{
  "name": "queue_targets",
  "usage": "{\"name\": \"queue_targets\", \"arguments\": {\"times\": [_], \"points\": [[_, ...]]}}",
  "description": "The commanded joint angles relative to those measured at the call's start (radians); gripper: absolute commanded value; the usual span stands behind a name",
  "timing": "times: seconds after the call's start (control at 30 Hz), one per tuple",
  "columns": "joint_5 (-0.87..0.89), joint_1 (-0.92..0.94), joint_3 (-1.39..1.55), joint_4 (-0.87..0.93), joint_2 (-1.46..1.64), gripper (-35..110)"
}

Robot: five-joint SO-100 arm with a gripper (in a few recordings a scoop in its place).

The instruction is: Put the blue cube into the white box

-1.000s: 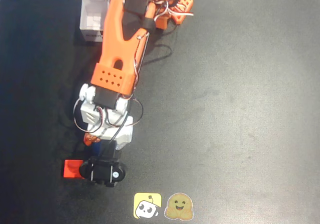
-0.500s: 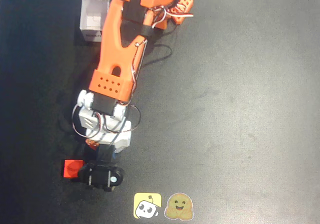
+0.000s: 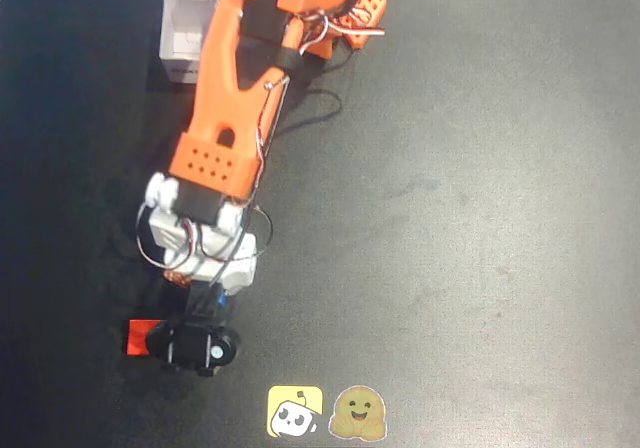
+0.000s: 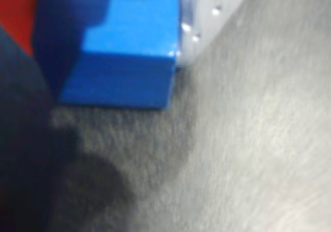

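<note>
- In the wrist view the blue cube (image 4: 121,48) sits close up between the jaws: a pale finger (image 4: 207,14) lies against its right face, and a dark blurred mass covers the left edge of the picture beside it.
- I cannot tell from either view whether the jaws are clamped on the cube or only standing around it; the far side of the cube is in shadow.
- A strip of red shows at the top left corner of the wrist view, just beyond the cube.
- In the overhead view the red cube (image 3: 138,335) lies at the lower left, partly hidden by the black wrist end of the orange arm (image 3: 225,98), which hides the blue cube.
- The white box (image 3: 183,40) stands at the upper left, well apart from the cubes, partly under the arm.
- The desk (image 3: 480,218) is a dark, matte surface; two small stickers (image 3: 327,411) lie at its lower edge.
</note>
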Motion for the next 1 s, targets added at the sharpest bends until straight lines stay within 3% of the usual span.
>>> {"name": "queue_targets", "arguments": {"times": [0.0, 0.3, 0.97], "points": [[-0.014, 0.025, -0.048, 0.067, 0.153, 0], [-0.038, 0.095, 0.005, 0.299, 0.414, 0], [-0.216, 0.411, 0.589, 0.434, 1.230, 0]]}}
